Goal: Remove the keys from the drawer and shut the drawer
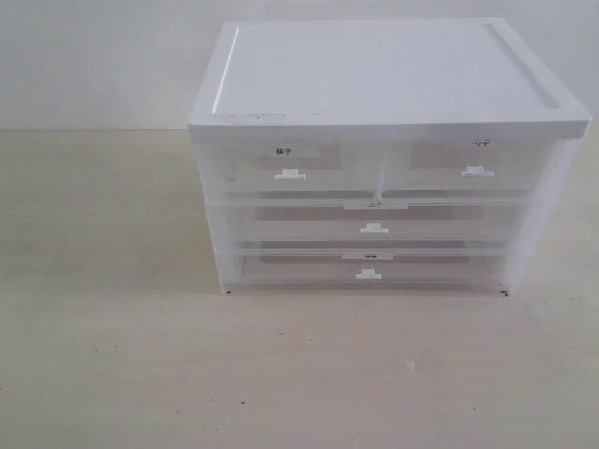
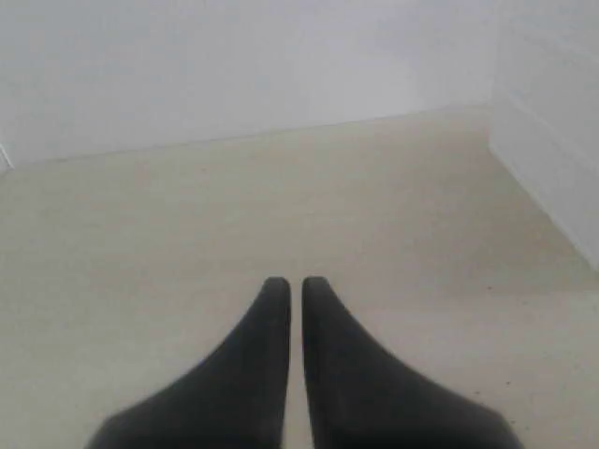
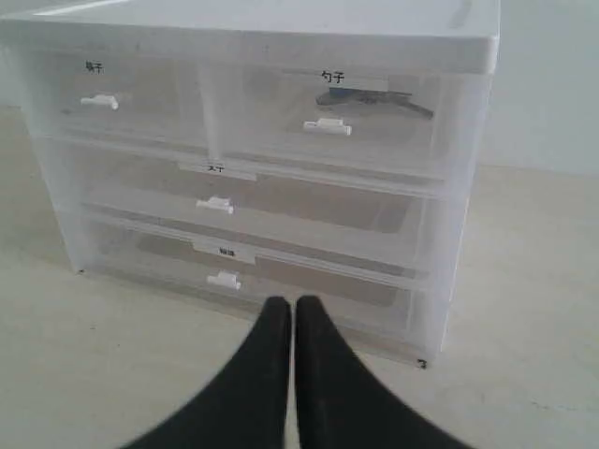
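Note:
The drawer (image 1: 473,166) is the top right half-width one of a white translucent cabinet (image 1: 388,70), with a faint grey label and a small tab handle (image 1: 476,171). It is pushed in. The right wrist view shows the drawer (image 3: 281,117) too, and a dark long blur (image 3: 398,103) shows through its front. The keys cannot be made out. My right gripper (image 3: 293,301) is shut and empty, well above the tabletop in front of the cabinet. Over bare tabletop, my left gripper (image 2: 296,281) is shut and empty, with the cabinet's side (image 2: 552,150) off to one side. Neither arm appears in the exterior view.
The top left half-width drawer (image 1: 290,164) carries bold black characters. Two full-width drawers (image 1: 374,224) (image 1: 368,271) lie below, both pushed in. The cabinet stands on a pale tabletop (image 1: 112,355) with a white wall behind.

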### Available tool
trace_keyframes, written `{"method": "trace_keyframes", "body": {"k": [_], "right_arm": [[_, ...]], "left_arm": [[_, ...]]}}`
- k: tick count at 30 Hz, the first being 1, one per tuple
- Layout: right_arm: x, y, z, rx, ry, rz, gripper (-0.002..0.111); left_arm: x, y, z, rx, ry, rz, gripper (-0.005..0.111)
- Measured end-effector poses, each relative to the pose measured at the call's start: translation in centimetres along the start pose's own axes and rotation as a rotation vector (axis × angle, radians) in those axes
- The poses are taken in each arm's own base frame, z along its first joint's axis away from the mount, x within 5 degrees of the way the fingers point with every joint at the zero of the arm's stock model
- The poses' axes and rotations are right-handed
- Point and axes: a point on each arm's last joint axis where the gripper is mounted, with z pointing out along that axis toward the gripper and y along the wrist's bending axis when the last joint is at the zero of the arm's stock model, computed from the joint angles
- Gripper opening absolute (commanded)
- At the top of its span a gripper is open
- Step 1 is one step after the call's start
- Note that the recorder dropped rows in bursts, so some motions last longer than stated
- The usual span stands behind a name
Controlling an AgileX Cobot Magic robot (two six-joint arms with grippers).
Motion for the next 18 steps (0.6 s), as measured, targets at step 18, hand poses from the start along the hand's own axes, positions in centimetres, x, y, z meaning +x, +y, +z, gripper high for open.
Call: {"method": "trace_keyframes", "body": {"k": [18], "right_arm": [[-3.5, -4.1, -1.8, 0.458, -0.436, 0.119, 0.000]], "left_arm": [[-5.2, -0.5, -1.7, 0.056, -0.611, 0.003, 0.004]]}}
